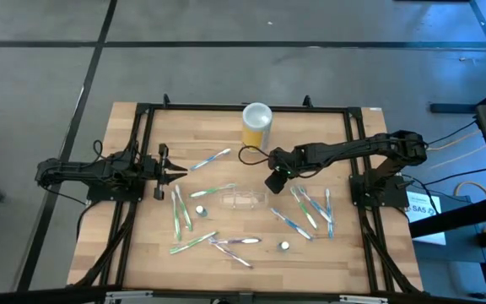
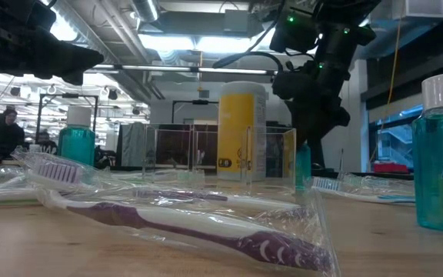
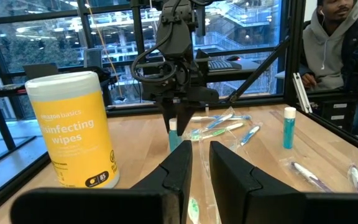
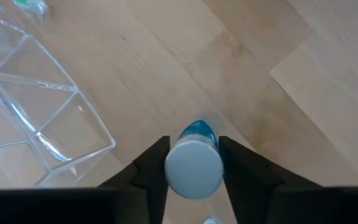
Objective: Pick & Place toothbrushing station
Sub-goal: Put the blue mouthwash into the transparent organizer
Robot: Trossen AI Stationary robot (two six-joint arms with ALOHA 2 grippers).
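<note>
The clear plastic container [image 1: 243, 199] lies on the wooden table near the middle; it also shows in the right wrist view [image 4: 36, 118] and the low view [image 2: 206, 150]. My right gripper [image 1: 274, 179] is just right of it, pointing down, shut on a small teal bottle with a white cap [image 4: 194, 165]. My left gripper [image 1: 175, 171] hangs level at the table's left, empty, its fingers [image 3: 179, 165] nearly together. My right gripper pinches the small bottle's white cap [image 4: 194, 168] between its two fingers, coming from above and pointing down. The bottle hangs upright below the fingers [image 2: 302, 165]. Whether its base touches the table, I cannot tell.
A yellow wipes canister [image 1: 256, 124] stands at the far middle. Several wrapped toothbrushes [image 1: 310, 207] and other small bottles [image 1: 199, 209] lie scattered around the container. A person [image 3: 334, 37] sits beyond the table's right side.
</note>
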